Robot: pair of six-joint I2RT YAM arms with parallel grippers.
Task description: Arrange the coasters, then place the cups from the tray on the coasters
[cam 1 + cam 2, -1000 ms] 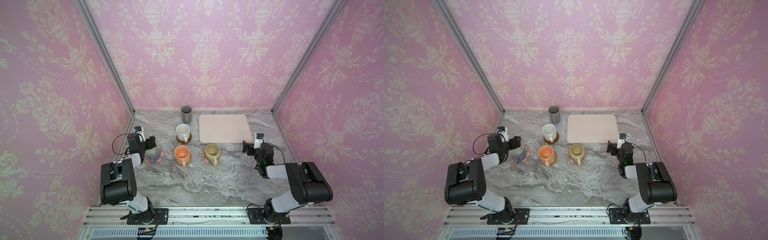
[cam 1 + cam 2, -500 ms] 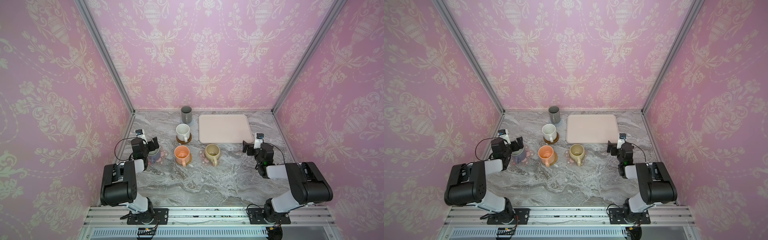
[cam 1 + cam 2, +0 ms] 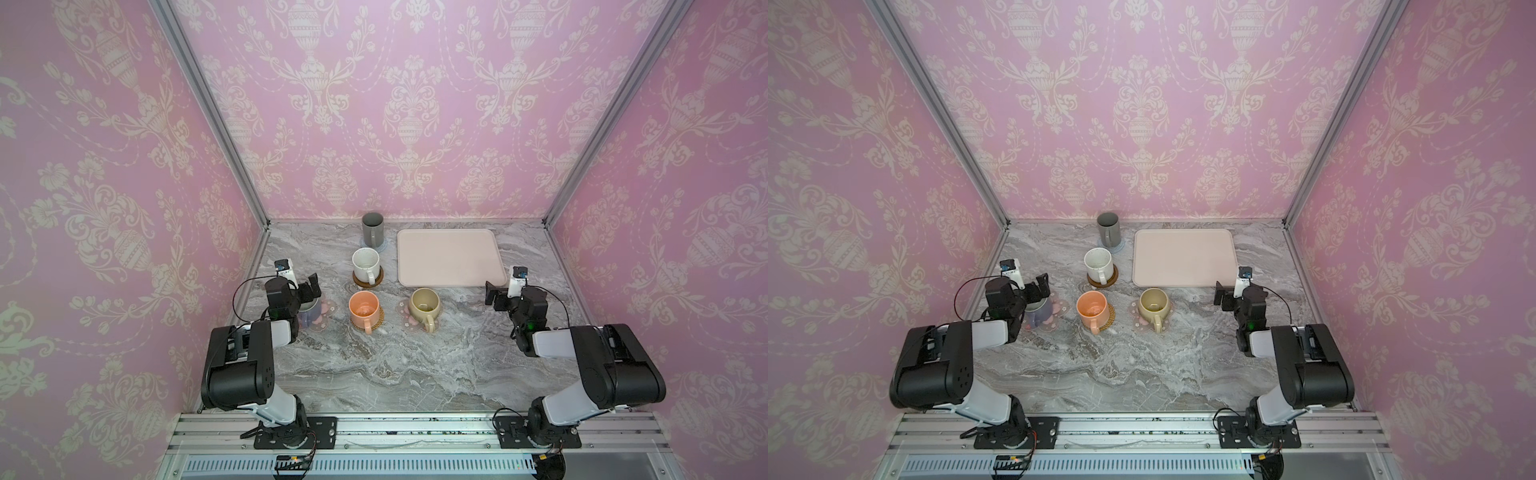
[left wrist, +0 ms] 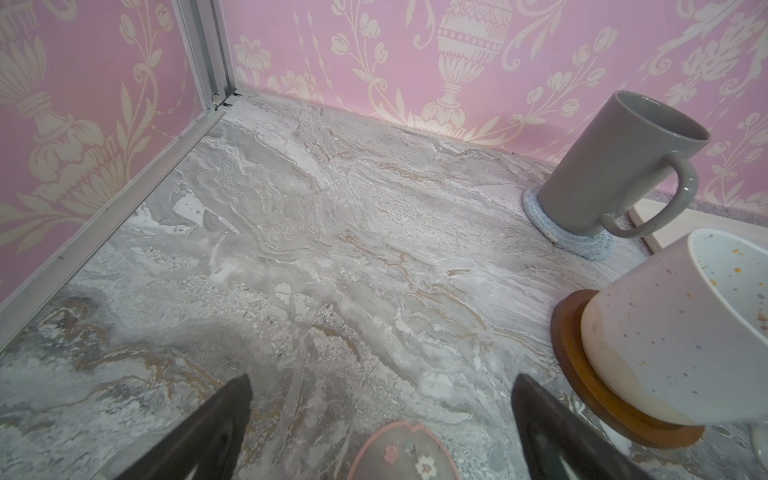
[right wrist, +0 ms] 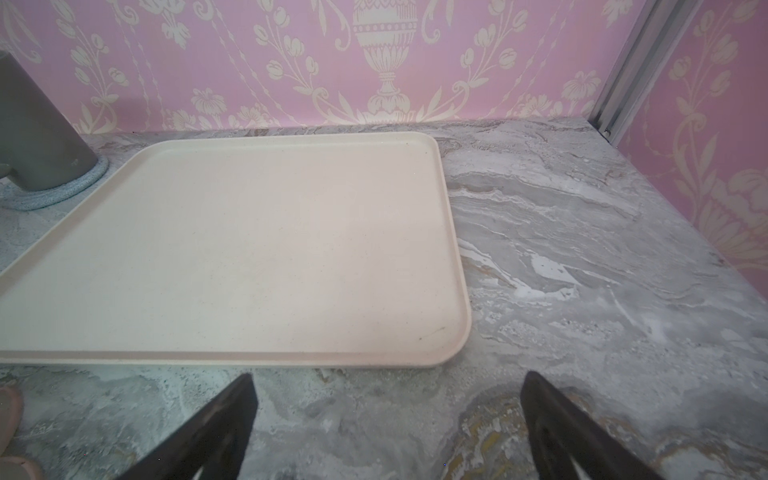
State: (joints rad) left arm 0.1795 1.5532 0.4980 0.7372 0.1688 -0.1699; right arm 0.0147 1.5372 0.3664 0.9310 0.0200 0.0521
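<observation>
Claws both agape; my left claw (image 4: 382,380) by lavender ceramic mug (image 3: 308,321) (on clear flower-shaped coaster (image 3: 329,309)), right claw (image 5: 388,376) near pinkish-beige tray (image 5: 457,270).

Grey marble tabletop (image 3: 374,374) enclosed by pink damask-patterned walls (image 3: 407,104).

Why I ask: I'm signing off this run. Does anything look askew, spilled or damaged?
Nothing stands out. The dark grey mug, speckled white mug, peach mug and beige mug stand upright on coasters, no spills. The lavender mug is partly hidden behind the left hand.
</observation>
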